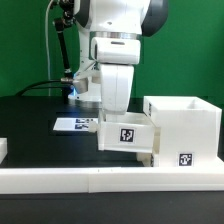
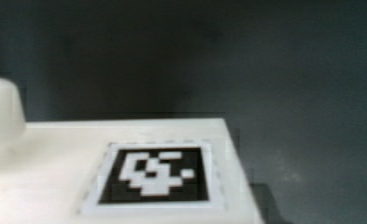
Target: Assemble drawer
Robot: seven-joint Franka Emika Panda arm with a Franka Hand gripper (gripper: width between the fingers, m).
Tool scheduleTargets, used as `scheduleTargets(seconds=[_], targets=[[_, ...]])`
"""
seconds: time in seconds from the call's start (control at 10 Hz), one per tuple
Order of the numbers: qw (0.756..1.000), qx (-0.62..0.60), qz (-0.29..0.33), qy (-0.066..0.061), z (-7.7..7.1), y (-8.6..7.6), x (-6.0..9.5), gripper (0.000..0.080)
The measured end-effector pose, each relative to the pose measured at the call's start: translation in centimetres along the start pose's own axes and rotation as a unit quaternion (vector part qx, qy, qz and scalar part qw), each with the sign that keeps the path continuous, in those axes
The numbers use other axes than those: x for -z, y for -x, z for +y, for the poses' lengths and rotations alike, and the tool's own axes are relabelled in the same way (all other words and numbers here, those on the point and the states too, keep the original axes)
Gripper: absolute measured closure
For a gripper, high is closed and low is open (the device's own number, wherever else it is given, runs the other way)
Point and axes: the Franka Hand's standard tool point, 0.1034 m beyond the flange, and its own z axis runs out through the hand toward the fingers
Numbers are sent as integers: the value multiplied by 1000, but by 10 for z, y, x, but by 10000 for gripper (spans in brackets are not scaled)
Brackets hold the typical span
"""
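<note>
I am hanging my big white arm [image 1: 118, 70] low over the black table [image 1: 35, 112], right over the small white drawer box with a black-and-white tag [image 1: 127, 134] on its front. That box is just left of the larger white open-topped drawer case [image 1: 184, 128], which is standing near the table's front edge toward the exterior view's right. The case is also carrying a small tag low on its front wall. My gripper is hiding behind my own wrist and the small box, so I cannot tell whether my fingers are wide or narrow, but they are most likely holding that box.

The thin flat white marker board [image 1: 76, 124] is lying on the table behind the small box, toward the exterior view's left. A long white rail [image 1: 60, 178] is running along the table's front edge.

In my wrist view I am looking down at a white flat panel with a blurry tag [image 2: 155, 176], and dark table beyond it.
</note>
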Motion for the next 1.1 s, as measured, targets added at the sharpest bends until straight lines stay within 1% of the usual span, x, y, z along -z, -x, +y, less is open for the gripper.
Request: scheduleTargets(seconds=[1.0, 1.1], targets=[[1000, -1, 0, -2, -1, 0, -2, 755], [1000, 7, 2, -3, -2, 6, -3, 755]])
